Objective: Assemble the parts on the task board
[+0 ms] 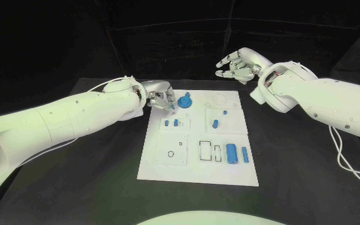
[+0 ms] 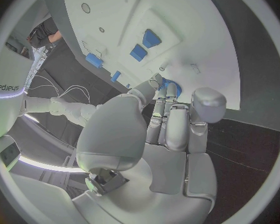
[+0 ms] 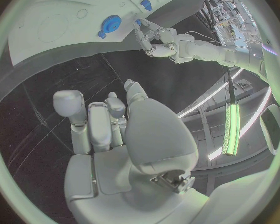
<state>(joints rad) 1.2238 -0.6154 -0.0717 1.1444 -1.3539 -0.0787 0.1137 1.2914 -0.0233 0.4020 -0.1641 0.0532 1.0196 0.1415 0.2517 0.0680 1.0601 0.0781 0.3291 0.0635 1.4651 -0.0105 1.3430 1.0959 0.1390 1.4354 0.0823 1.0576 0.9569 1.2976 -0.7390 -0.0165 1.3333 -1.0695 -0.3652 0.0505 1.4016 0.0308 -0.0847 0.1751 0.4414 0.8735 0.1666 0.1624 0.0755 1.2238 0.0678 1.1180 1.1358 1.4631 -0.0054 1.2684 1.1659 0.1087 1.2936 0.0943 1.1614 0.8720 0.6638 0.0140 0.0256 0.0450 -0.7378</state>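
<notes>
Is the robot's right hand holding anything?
No. The right hand hangs beyond the task board, fingers loosely curled, nothing in them.

One white task board (image 1: 196, 170), about eight blue parts (image 1: 232, 153), two silver hands (image 1: 159, 99).

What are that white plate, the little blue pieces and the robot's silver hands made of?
The task board looks like matte white plastic: flat, even, no glare. The blue parts seem to be moulded or printed plastic, uniform in colour and dull. The left hand and right hand look like satin metal or metallic-painted plastic; I cannot tell which.
</notes>
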